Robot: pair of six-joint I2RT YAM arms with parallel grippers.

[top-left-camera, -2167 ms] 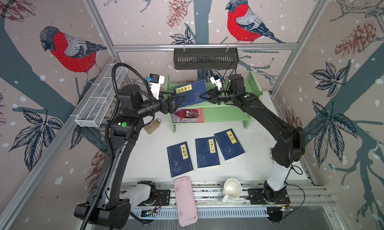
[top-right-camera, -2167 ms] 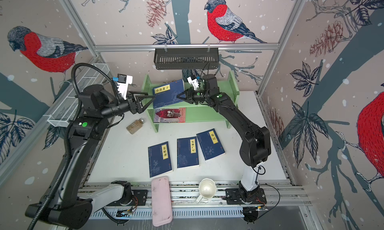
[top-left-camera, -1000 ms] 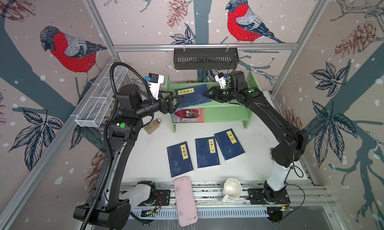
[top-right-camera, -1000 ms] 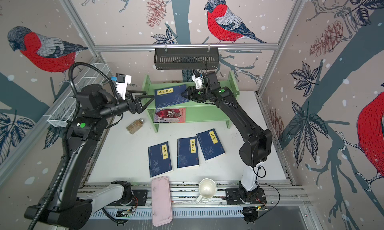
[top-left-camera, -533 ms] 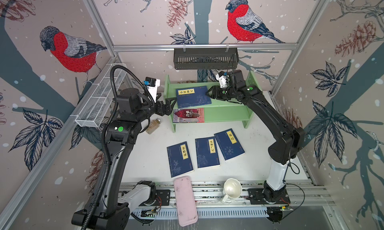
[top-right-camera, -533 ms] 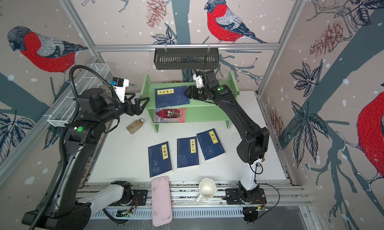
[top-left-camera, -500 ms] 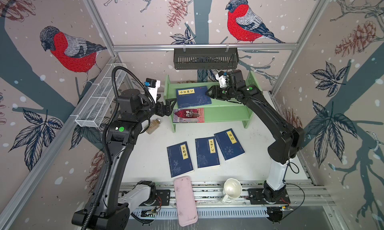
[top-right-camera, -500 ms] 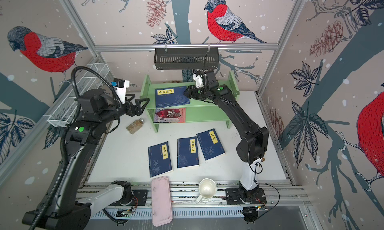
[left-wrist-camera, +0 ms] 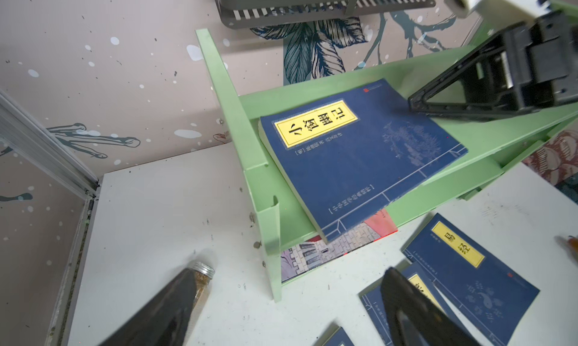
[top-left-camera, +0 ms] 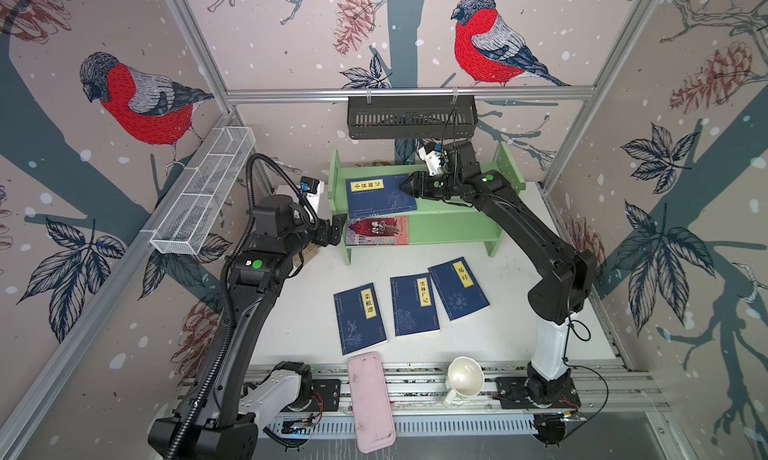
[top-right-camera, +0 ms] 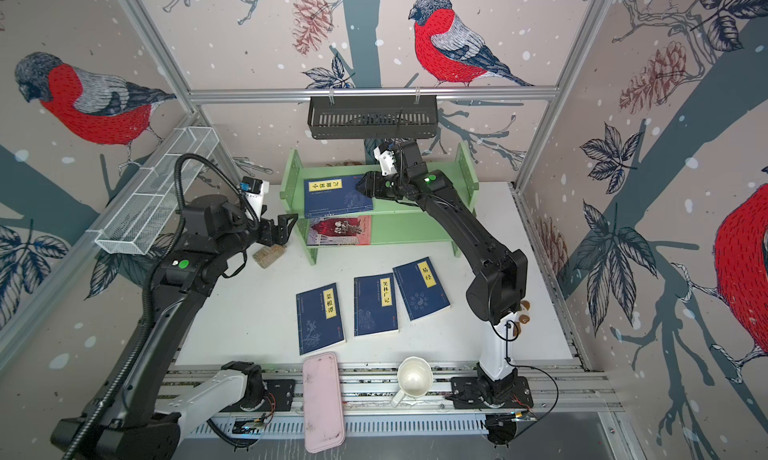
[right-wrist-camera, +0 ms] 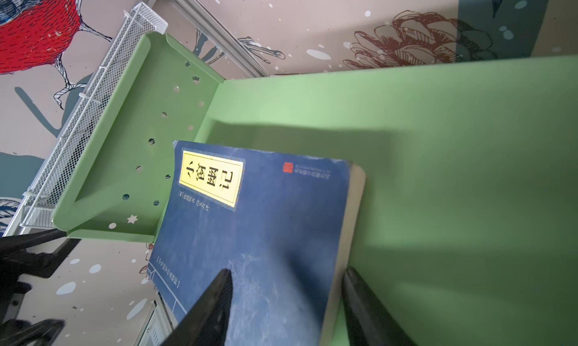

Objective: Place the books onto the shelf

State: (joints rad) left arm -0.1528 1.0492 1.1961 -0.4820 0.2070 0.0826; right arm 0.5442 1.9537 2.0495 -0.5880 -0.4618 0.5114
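Note:
The light green shelf [top-left-camera: 451,229] stands at the back of the table. One navy book [top-left-camera: 380,196] with a yellow label lies flat on its upper tier, at the left end. A red-and-grey book [top-left-camera: 378,230] lies on the lower tier. Three more navy books [top-left-camera: 359,318] [top-left-camera: 415,306] [top-left-camera: 458,287] lie on the table in front. My right gripper [top-left-camera: 405,186] is open at the shelved book's right edge; in the right wrist view one finger [right-wrist-camera: 219,291] is over the cover [right-wrist-camera: 259,210]. My left gripper [top-left-camera: 337,230] is wide open and empty, just outside the shelf's left panel [left-wrist-camera: 250,135].
A small jar of brown stuff [top-right-camera: 269,256] lies on the table left of the shelf, under my left gripper. A pink flat case [top-left-camera: 370,399] and a white cup [top-left-camera: 464,379] sit at the front edge. A black slotted basket [top-left-camera: 411,117] hangs above the shelf; a white mesh basket [top-left-camera: 203,192] lines the left wall.
The navy book, held up by my right gripper earlier, now lies flat on the upper tier. My left gripper has pulled back to the left. The right gripper has opened about halfway.

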